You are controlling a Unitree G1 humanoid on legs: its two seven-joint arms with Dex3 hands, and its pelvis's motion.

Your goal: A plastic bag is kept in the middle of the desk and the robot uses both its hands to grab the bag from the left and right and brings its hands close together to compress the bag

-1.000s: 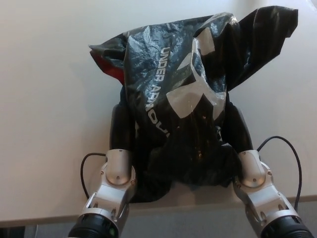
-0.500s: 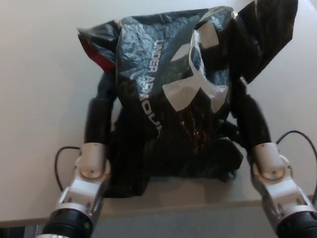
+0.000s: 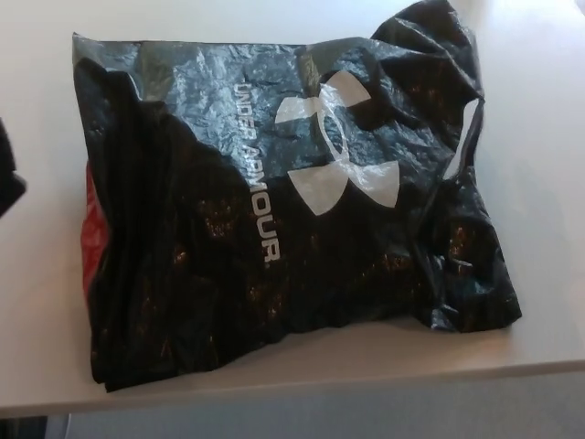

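A black plastic bag [image 3: 274,229] with a white logo and lettering lies spread out and crumpled on the pale desk [image 3: 548,165]. Red lining [image 3: 91,233] shows along its left side. A small black shape at the picture's left edge is my left hand [image 3: 9,174], apart from the bag and touching nothing that I can see. Too little of it shows to tell its state. My right hand does not appear anywhere in the head view.
The bag's lower left corner reaches almost to the desk's front edge [image 3: 366,384]. Bare desk surface shows to the right of the bag and in the far left corner.
Both hands have let go of the bag's sides and moved outward, the right one out of the picture. The bag has dropped and spread wide and flat.
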